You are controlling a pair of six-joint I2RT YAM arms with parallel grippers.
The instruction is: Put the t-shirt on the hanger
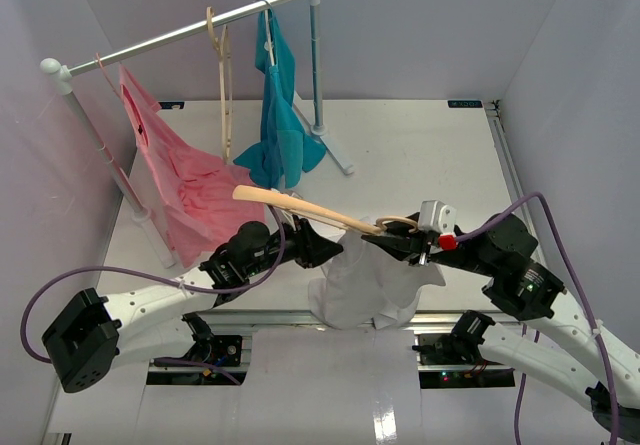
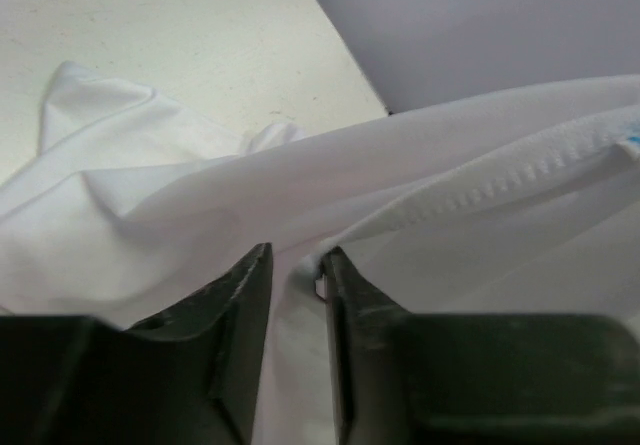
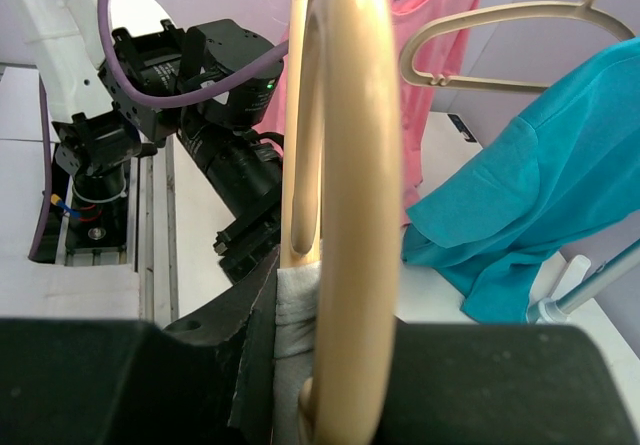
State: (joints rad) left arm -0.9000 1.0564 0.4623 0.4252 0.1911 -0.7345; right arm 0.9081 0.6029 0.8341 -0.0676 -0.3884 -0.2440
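Hanger (image 1: 300,208) is clamped near its hook in the right gripper (image 1: 415,240), t-shirt (image 1: 365,280) bunched and dangling off it right there. Left gripper (image 2: 297,257) has its fingers nearly together around a fold, can't tell if it's truly pinched, so I'd grab firmly and drag the cloth slowly along the bare wooden end.

Top camera looking down on table (image 1: 420,155), left wrist close on t-shirt (image 2: 200,195), right wrist facing teal garment (image 3: 540,185), both visible overhead
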